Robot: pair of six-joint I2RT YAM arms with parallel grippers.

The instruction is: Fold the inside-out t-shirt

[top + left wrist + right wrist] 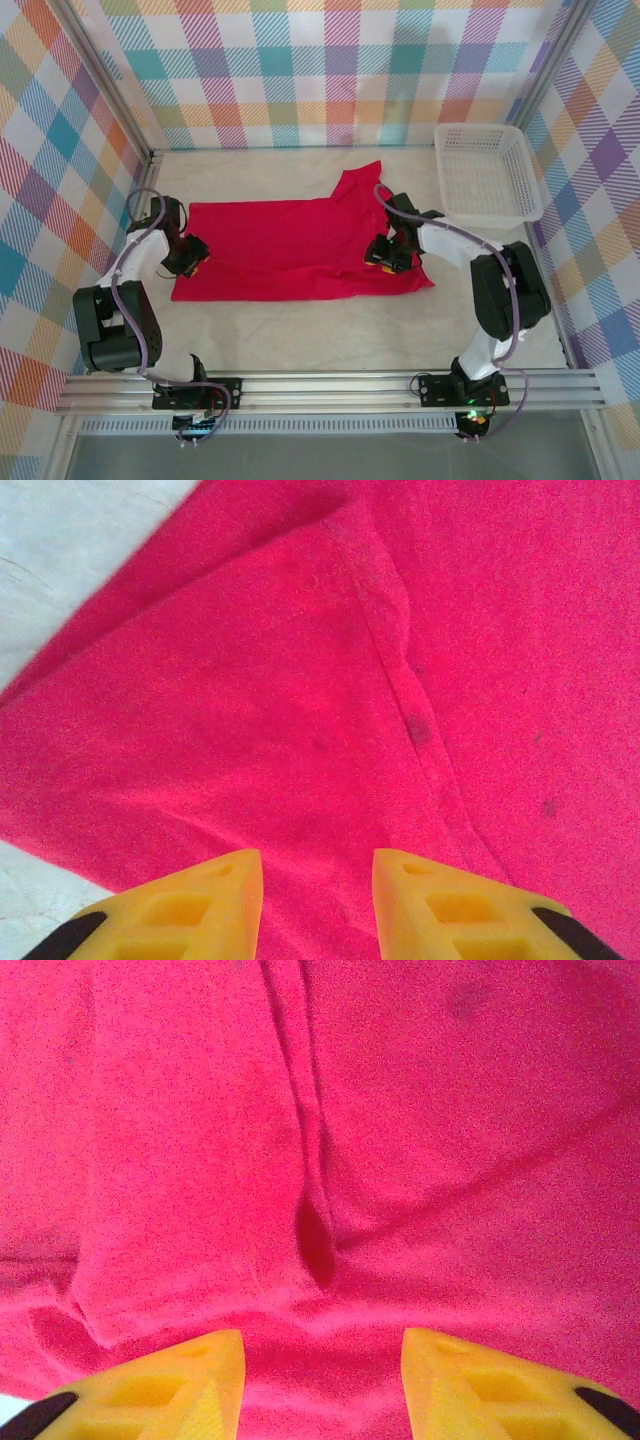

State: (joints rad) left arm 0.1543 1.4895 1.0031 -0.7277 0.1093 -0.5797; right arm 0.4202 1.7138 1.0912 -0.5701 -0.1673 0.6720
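The table [300, 330] carries the t-shirt [290, 245] across its middle. The shirt is spread mostly flat, with one flap reaching toward the far edge. A white basket [492, 218] sits in the far right corner, apart from the cloth.

The left end effector [192, 256] is at the shirt's left edge and the right end effector [385, 255] is over its right part. In the wrist views the left end effector [318, 865] has its fingers partly spread and the right end effector [322, 1345] has them wider. Cloth lies beneath both gaps, and neither looks clamped on anything.

The likely trouble comes from the raised seam ridge and the small pucker under the right arm. A grasp there could take only the top layer, or bunch the cloth, giving a crooked fold. If the two sides lift unevenly, the shirt could also drag toward one edge.
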